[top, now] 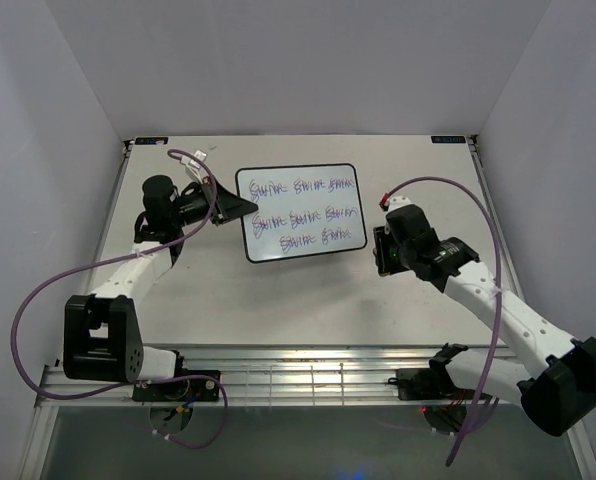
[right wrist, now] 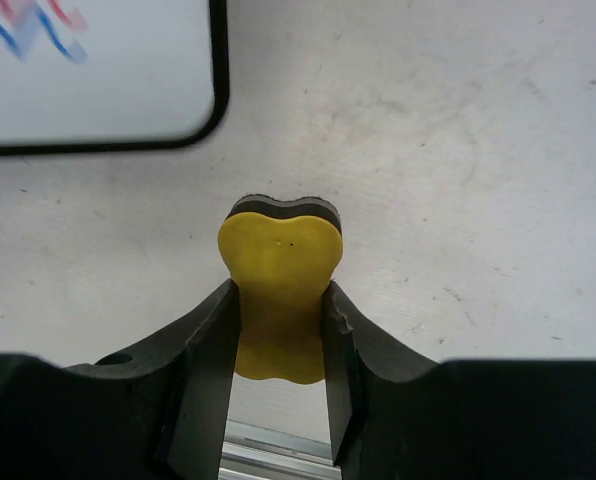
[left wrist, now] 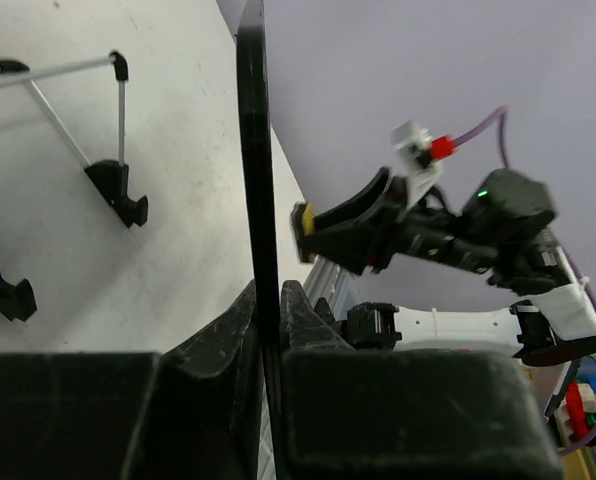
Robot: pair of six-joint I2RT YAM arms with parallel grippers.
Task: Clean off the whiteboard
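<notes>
- White tabletop, pale walls; whiteboard centre-top of overhead frame, writing intact.
- Left fingers clenched on its left edge; right fingers grasping yellow eraser.
- Board likely light, stiff, slick: hold by rim.

Three rows of red and purple handwriting run across the whiteboard, and I can't make out a single word of it. Small dark labels sit at the table's far corners, too tiny to read.
</notes>
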